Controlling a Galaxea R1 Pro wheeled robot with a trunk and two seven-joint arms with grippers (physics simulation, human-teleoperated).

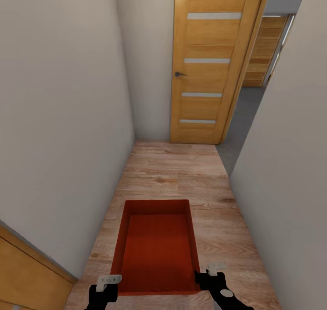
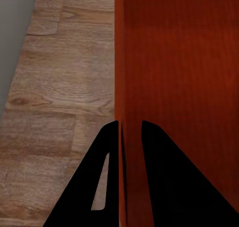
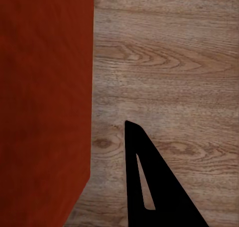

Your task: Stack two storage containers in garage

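The storage container (image 1: pixel 156 248) hung at six o'clock above the wood-plank floor (image 1: pixel 172 174), left claw (image 2: pixel 130 137) pinching its wall; the right claw's (image 1: pixel 205 273) grip I cannot tell. Uneven hold might tilt it against the corridor walls (image 1: pixel 59 119).

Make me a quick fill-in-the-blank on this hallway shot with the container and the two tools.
1. The storage container is colored ____.
2. The left tool grips the container's thin ____.
3. The hallway floor is made of ____ planks.
4. The door ahead has a dark ____ on its left edge.

Missing words: orange-red; wall; wood; handle
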